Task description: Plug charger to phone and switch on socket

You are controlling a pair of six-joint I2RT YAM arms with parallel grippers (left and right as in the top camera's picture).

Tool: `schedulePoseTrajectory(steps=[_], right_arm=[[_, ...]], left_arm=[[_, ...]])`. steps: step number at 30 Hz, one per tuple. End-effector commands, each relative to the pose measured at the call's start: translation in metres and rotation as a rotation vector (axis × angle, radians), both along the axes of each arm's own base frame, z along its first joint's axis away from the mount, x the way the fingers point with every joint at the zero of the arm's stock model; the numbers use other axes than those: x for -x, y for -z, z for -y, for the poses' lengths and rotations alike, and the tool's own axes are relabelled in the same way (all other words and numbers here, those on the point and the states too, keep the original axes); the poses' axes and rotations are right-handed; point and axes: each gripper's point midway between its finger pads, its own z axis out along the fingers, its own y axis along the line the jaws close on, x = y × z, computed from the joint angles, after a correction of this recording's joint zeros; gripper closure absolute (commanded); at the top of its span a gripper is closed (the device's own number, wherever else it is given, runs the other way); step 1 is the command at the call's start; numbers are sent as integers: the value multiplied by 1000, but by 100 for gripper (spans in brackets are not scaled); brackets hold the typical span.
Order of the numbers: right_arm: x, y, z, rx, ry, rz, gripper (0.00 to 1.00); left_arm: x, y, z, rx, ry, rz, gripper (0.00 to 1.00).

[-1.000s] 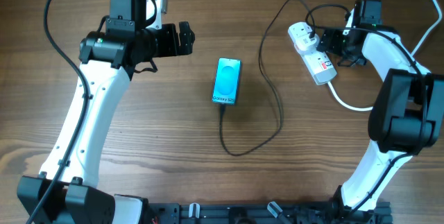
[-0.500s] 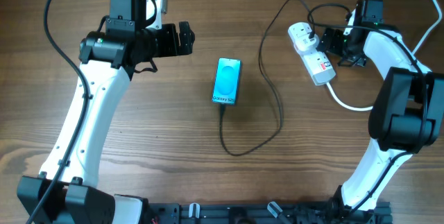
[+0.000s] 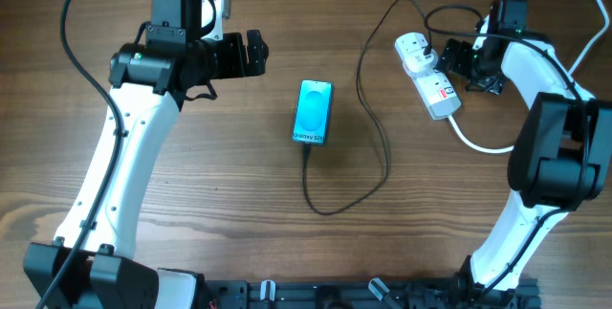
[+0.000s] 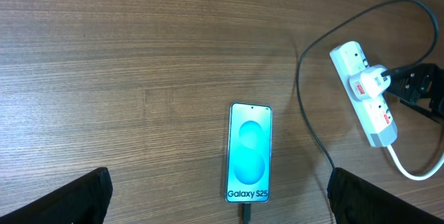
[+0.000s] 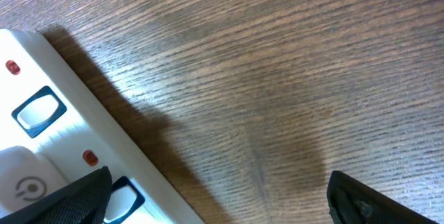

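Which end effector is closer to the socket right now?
Right. The right end effector sits open, close beside the socket, along its long edge. The left end effector is far off on the other side of the phone.

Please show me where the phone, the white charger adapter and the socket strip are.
phone (image 4: 249, 151): left wrist view, middle of the cyan screen.
charger adapter (image 4: 368, 83): left wrist view, its white body.
socket strip (image 3: 438, 94): overhead view, lower half of its casing.
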Motion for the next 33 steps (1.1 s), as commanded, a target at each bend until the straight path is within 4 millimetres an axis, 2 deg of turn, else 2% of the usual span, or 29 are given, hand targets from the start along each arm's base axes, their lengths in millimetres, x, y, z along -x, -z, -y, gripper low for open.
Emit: schedulePoseTrajectory(steps=[1, 4, 6, 9, 12, 16, 28, 33], right_arm=[[-2, -10, -5, -42, -5, 6, 0], [-5, -31, -3, -32, -3, 51, 0], [-4, -35, -4, -33, -4, 52, 0], [5, -26, -3, -29, 2, 14, 0], [15, -14, 7, 19, 52, -26, 0], [16, -5, 7, 22, 47, -41, 0], [12, -5, 7, 20, 45, -24, 0], [14, 3, 6, 16, 44, -44, 0]], left_arm=[[-2, 3, -2, -9, -16, -5, 0], [-2, 3, -2, -9, -16, -5, 0], [-2, 3, -2, -9, -16, -5, 0], [-2, 3, -2, -9, -16, -5, 0], [-2, 3, -2, -9, -16, -5, 0], [-2, 3, -2, -9, -16, -5, 0], [-2, 3, -2, -9, -16, -5, 0], [-2, 3, -2, -9, -16, -5, 0]])
